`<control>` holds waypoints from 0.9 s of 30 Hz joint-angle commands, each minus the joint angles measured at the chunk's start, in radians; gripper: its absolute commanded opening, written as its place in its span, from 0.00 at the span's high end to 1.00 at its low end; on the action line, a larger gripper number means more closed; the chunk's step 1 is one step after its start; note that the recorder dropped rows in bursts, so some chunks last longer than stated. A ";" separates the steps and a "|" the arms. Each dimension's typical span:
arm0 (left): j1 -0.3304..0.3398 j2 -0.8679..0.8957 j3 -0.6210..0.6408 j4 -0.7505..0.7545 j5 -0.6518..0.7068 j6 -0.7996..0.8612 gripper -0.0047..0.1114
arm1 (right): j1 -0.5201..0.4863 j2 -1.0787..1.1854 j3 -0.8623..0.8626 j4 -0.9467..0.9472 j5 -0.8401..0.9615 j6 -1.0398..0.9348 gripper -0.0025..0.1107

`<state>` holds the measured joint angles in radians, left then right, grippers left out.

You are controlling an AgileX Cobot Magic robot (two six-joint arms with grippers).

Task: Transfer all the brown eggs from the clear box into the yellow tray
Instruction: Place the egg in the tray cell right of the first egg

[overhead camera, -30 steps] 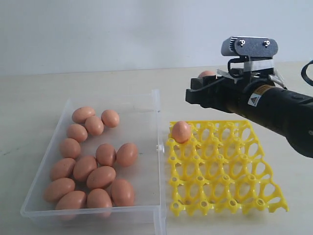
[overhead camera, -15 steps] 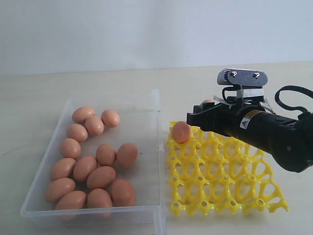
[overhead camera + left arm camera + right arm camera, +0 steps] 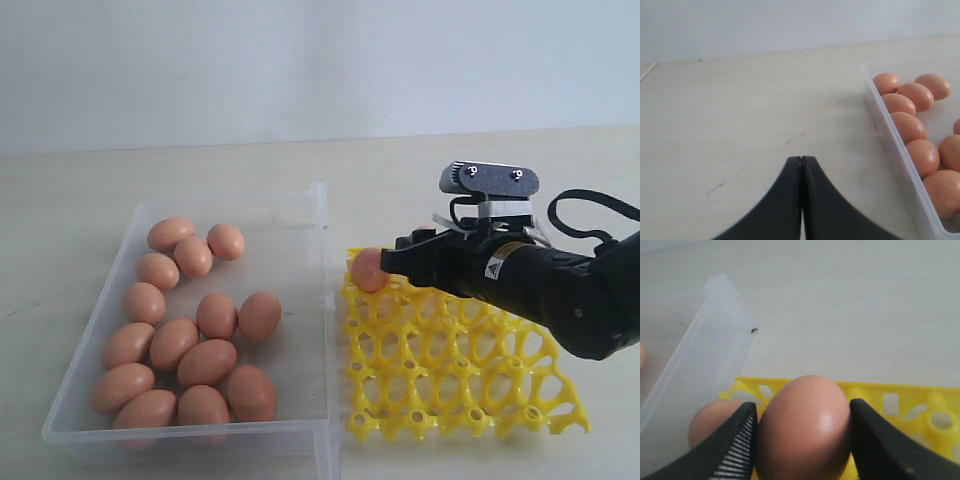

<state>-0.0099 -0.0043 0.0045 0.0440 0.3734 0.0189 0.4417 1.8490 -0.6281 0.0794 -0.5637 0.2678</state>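
In the right wrist view my right gripper is shut on a brown egg, held just above the back row of the yellow tray. Another brown egg sits in the tray's corner cup beside it. From the exterior view, the right gripper hangs low over the tray, close to that seated egg; the held egg is hidden there. Several brown eggs lie in the clear box. My left gripper is shut and empty over bare table beside the box.
The box and the tray lie side by side on a pale table, with a small latch tab between them. The right arm's black body and a cable loop hang over the tray's back right part.
My right arm has come down and moved slightly left, bringing its egg from well above the tray to just over the back row beside the seated egg. The box eggs have not moved.
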 commanded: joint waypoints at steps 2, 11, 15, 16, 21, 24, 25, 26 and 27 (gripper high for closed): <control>0.001 0.004 -0.005 0.003 -0.005 0.004 0.96 | -0.007 0.020 -0.008 -0.008 -0.009 0.008 0.98; 0.001 0.004 -0.005 0.003 -0.005 0.004 0.96 | -0.007 0.052 -0.055 -0.013 0.007 0.013 0.98; 0.001 0.004 -0.005 0.003 -0.005 0.004 0.96 | -0.007 0.065 -0.087 -0.038 0.055 0.013 0.98; 0.001 0.004 -0.005 0.003 -0.005 0.004 0.96 | -0.007 0.065 -0.089 -0.038 0.068 0.013 0.98; 0.005 0.004 -0.005 0.003 -0.005 0.003 0.96 | -0.007 0.065 -0.099 -0.034 0.102 0.013 0.88; 0.043 0.004 -0.005 0.003 -0.005 0.003 0.96 | -0.007 0.065 -0.099 -0.034 0.106 0.013 0.74; 0.054 0.004 -0.005 0.003 -0.005 0.003 0.96 | -0.007 0.065 -0.099 -0.034 0.106 0.013 0.70; 0.060 0.004 -0.005 0.003 -0.005 0.003 0.96 | -0.007 0.065 -0.099 -0.034 0.109 0.013 0.66; 0.063 0.004 -0.005 0.003 -0.005 0.003 0.96 | -0.007 0.063 -0.099 -0.034 0.120 0.013 0.61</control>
<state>0.0369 -0.0043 0.0045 0.0440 0.3734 0.0189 0.4402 1.9122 -0.7243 0.0562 -0.4834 0.2792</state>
